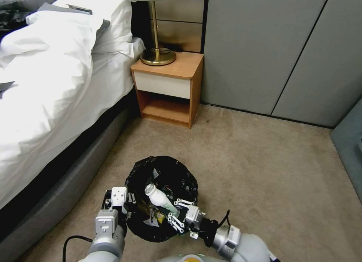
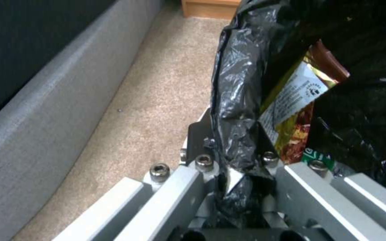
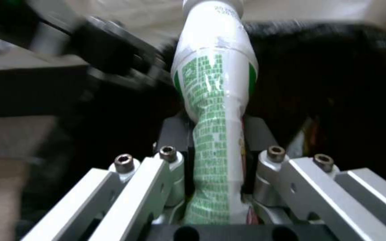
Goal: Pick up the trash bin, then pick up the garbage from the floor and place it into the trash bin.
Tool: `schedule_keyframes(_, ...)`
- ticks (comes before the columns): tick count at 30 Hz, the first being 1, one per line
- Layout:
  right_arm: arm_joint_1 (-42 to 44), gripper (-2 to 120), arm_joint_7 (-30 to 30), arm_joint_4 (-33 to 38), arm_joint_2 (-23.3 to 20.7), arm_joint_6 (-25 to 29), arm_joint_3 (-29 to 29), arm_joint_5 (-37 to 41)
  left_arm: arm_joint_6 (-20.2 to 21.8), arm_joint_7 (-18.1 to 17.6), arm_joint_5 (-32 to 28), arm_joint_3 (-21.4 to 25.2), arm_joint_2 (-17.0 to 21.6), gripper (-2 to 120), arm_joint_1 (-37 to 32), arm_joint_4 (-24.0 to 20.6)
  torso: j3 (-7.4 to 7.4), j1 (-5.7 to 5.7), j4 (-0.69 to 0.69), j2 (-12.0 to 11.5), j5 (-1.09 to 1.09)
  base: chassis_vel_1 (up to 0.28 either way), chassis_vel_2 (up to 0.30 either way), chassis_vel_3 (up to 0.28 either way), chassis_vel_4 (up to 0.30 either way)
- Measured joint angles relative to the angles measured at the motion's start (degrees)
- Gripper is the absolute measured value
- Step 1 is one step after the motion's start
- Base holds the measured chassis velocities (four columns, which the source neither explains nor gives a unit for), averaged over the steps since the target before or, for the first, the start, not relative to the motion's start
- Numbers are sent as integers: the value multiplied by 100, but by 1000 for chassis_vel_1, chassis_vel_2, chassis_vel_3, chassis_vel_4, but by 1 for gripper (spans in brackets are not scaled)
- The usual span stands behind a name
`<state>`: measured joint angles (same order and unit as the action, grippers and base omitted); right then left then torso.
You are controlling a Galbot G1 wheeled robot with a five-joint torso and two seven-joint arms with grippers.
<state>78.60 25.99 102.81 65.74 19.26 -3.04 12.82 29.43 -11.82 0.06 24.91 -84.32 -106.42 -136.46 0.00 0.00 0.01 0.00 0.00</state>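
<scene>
Black crinkly bag: lines the small round trash bin [image 1: 162, 198], which sits low in the head view over the beige carpet floor [image 1: 264, 171].
Head view: right gripper [image 1: 176, 213] pinches a white plastic bottle [image 1: 160, 198] over the bin's mouth.
Left wrist view: left gripper [image 2: 235, 157] is clamped on the bagged rim [image 2: 238, 100]; a yellow snack wrapper [image 2: 296, 110] lies inside.
Right wrist view: fingers [image 3: 175, 160] squeeze the green-printed bottle [image 3: 213, 113].

The bag [image 1: 181, 179] lining the bin was glossy black. The bottle [image 3: 215, 110] was white with green print, the wrapper [image 2: 298, 110] yellow and red, the carpet [image 1: 264, 171] beige.
</scene>
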Motion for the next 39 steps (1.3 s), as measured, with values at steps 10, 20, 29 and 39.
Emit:
schedule_keyframes(10, -160, 44, -140, -215, 204, -82, 2, 27, 5, 0, 7, -7, -14, 1, -1, -10, 0, 0, -1, 0, 0, 0, 0, 0, 0)
schedule_keyframes(20, -161, 82, -218, -87, 174, -188, 77, 60, 11, 0, 3, -24, 1, 1, 1, -10, 0, 0, -1, 0, 0, 0, 0, 0, 0)
schedule_keyframes(29, -43, 100, -436, 349, 56, -155, 205, 37, 11, 2, 3, -27, 7, 1, 4, -10, 0, 0, -1, 0, 1, 0, 0, 0, 0)
schedule_keyframes(39, 569, 100, -1713, 2498, 292, -158, 1292, -187, -10, 7, -14, 10, 28, 1, 52, 52, 0, -1, 0, 0, 0, 0, 0, 0, 0)
